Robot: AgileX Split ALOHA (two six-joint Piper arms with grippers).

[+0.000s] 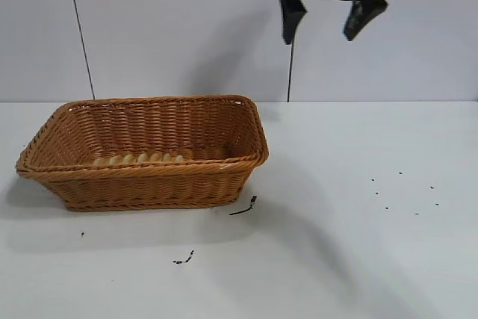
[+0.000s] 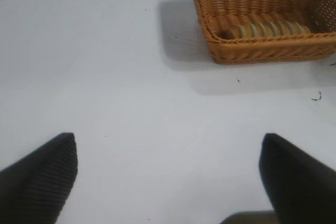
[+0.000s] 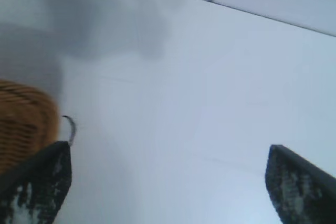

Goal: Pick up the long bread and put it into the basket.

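Note:
The long bread point(image 1: 138, 159) lies inside the wicker basket point(image 1: 149, 184), along its near wall; only its ridged tan top shows over the rim. From the left wrist view the long bread point(image 2: 268, 29) rests low in the basket point(image 2: 252, 51). My right gripper point(image 1: 328, 24) hangs high above the table, to the right of the basket, open and empty. In its own view the right gripper point(image 3: 168, 177) has bare table between its fingers. My left gripper point(image 2: 169, 177) is open over bare table, well away from the basket.
The white table point(image 1: 358, 244) runs to a pale wall behind. Small dark crumbs point(image 1: 183, 260) and a dark scrap point(image 1: 245, 208) lie in front of the basket, and more specks point(image 1: 403, 192) dot the right side.

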